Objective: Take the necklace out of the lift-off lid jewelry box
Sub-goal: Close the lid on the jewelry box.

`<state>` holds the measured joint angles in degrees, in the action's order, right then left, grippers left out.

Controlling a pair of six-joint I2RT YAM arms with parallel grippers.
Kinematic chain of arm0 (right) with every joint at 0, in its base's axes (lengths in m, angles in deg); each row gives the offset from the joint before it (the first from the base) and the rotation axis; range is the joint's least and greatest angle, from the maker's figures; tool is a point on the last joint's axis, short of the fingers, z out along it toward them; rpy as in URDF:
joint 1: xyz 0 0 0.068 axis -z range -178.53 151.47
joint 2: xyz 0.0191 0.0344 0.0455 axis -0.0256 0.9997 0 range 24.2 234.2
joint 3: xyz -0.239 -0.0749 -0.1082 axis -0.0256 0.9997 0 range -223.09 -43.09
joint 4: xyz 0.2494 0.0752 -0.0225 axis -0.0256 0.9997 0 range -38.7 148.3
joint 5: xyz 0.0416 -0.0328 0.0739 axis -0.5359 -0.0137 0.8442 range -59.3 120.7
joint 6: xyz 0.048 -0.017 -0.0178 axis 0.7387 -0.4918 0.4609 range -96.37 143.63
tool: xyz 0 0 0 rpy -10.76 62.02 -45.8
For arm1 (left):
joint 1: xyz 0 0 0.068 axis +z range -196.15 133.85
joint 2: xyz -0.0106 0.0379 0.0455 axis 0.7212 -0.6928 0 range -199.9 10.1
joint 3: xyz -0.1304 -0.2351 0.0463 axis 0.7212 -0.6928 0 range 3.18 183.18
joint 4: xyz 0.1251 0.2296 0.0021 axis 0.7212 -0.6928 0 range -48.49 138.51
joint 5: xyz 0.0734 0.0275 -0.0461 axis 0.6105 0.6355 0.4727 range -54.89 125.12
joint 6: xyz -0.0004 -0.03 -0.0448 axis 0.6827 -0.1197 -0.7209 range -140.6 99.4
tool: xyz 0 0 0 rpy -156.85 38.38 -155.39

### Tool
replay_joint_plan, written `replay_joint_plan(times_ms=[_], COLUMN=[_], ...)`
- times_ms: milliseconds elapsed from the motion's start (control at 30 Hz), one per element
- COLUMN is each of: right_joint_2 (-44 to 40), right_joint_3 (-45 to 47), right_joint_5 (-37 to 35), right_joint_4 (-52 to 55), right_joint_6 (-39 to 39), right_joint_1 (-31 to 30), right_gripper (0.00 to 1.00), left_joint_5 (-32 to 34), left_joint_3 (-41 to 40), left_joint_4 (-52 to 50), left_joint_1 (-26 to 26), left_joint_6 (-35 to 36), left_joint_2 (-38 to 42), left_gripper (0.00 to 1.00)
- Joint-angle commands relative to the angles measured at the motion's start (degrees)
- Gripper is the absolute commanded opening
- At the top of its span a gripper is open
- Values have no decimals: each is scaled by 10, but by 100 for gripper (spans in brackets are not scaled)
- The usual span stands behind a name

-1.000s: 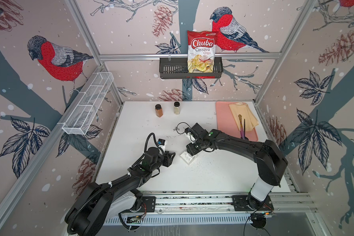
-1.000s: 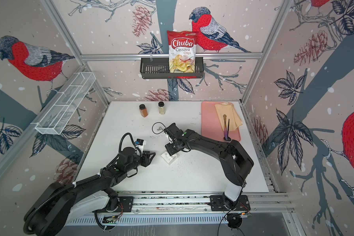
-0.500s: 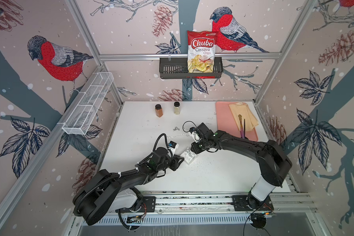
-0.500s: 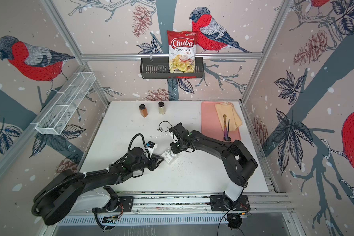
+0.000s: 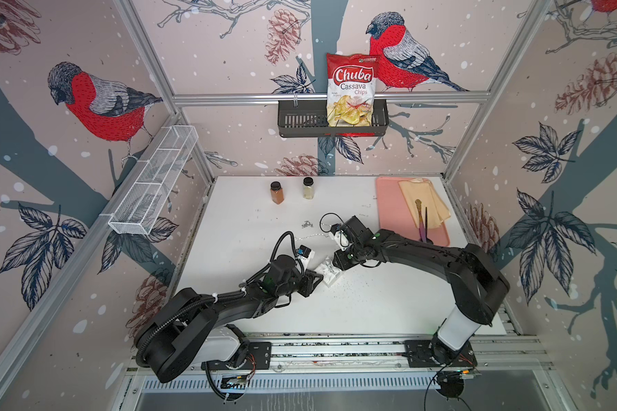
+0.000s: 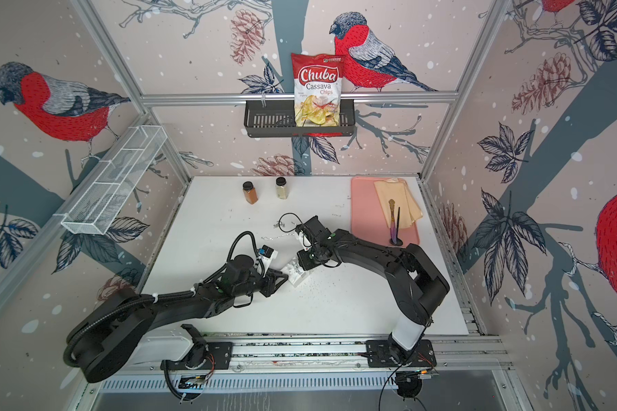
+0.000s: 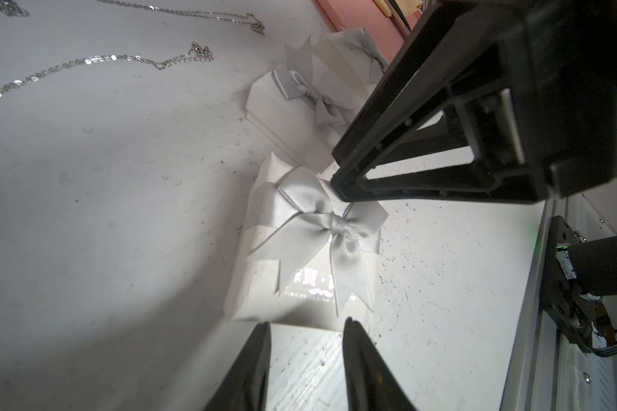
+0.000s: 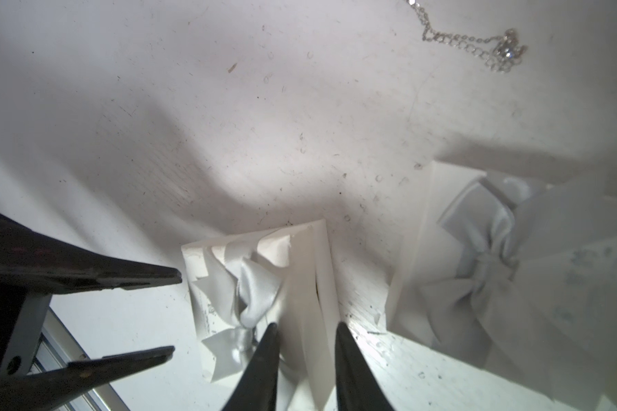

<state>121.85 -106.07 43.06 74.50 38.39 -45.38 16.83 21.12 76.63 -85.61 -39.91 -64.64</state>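
The white jewelry box (image 7: 300, 277) with a silver bow on its lid sits mid-table in both top views (image 5: 327, 273) (image 6: 296, 274) and looks tilted. My right gripper (image 8: 305, 326) is part open at its far edge (image 8: 310, 256), one finger on the bow side and one behind it; the left wrist view shows this. My left gripper (image 7: 307, 323) is part shut, with its tips just short of the box's near edge, also in the right wrist view (image 8: 175, 313). The lid is on, so the necklace is hidden.
Two more bow boxes (image 7: 293, 103) (image 7: 353, 46) lie just behind. Loose silver chains (image 7: 97, 62) (image 5: 306, 224) lie on the white table toward the back. A pink tray (image 5: 392, 199) with cloth and utensils is back right. Two spice jars (image 5: 276, 194) (image 5: 308, 188) stand at the back.
My left arm has reached right, up to the box, and its jaws have narrowed. My right gripper has narrowed at the box's far edge.
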Motion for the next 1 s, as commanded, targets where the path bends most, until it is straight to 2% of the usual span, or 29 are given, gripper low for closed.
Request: replay_joint_plan(times_ms=[0, 267, 367, 667, 833, 967], right_joint_2=[-2, 18, 19, 3, 0, -4], right_joint_3=[3, 15, 19, 39, 49, 58], right_joint_5=[10, 21, 40, 94, 103, 111], right_joint_4=[-3, -2, -6, -25, -33, -43], right_joint_6=[-2, 4, 4, 14, 19, 22], right_joint_1=[0, 1, 4, 32, 34, 37], right_gripper=[29, 30, 40, 38, 40, 40], left_joint_5=[-12, -7, -3, 3, 24, 19], left_joint_3=[8, 14, 14, 13, 15, -4], left_joint_4=[29, 21, 15, 5, -48, -75], left_joint_1=[-3, -4, -4, -4, -4, -4], left_joint_6=[-5, -3, 0, -2, -4, -3], left_joint_2=[-7, -3, -1, 11, 51, 86], left_gripper=[38, 38, 37, 37, 37, 42])
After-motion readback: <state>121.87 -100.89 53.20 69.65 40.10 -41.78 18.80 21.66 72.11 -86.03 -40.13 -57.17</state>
